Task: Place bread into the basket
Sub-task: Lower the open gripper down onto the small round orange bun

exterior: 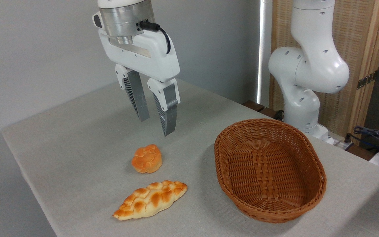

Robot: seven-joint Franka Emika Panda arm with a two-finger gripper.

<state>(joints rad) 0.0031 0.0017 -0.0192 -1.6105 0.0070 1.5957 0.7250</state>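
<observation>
Camera: bread (147, 158) round, orange-golden, knotted top, on table (77, 138).

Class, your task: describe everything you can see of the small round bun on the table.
The bun is small, round and orange-golden, with a knotted, flower-like top and a paler base. It looks glossy and intact. It sits upright on the grey table, touching nothing else: the braided loaf lies apart in front of it, the basket stands to its right, and the open gripper hangs above it.
</observation>
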